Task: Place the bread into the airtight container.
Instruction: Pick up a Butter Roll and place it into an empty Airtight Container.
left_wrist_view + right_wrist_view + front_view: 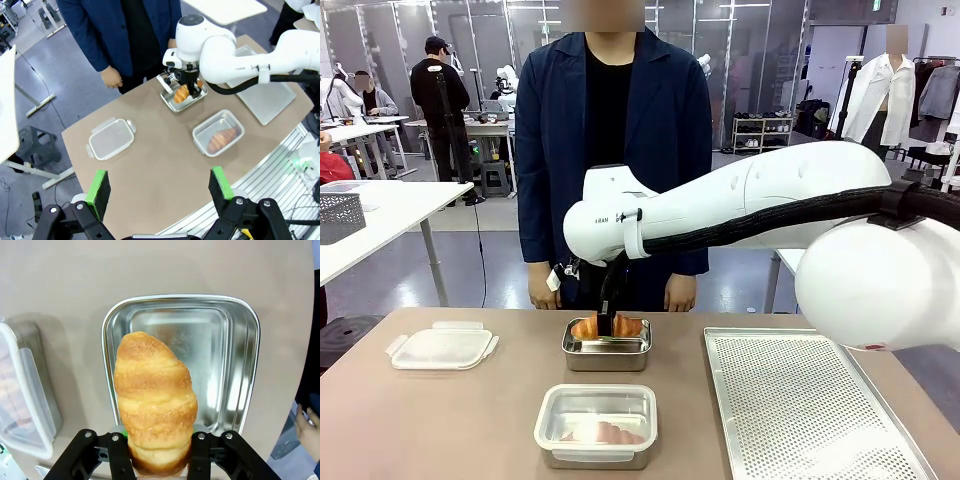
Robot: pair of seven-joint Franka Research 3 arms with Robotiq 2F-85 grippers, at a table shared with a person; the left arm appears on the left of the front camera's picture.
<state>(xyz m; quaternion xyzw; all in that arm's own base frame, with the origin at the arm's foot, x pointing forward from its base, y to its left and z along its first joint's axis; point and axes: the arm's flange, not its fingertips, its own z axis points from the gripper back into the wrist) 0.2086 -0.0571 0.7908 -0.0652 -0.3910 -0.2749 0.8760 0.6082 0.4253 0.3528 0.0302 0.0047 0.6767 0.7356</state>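
Nearest the robot, the left gripper (160, 187) was held high above the surface (150, 170), its fingers spread with nothing between them, presumably kept clear of the work. Just beyond, the airtight container (596, 425) was seen with one bread (605, 433) already lying inside, its lid (442, 347) set on top so the opening was closed. Farther off, the right gripper (159, 452) was letting go of a second bread (155, 407) by one end, the bread lying in the small steel container (240, 370), near the person (610, 130)
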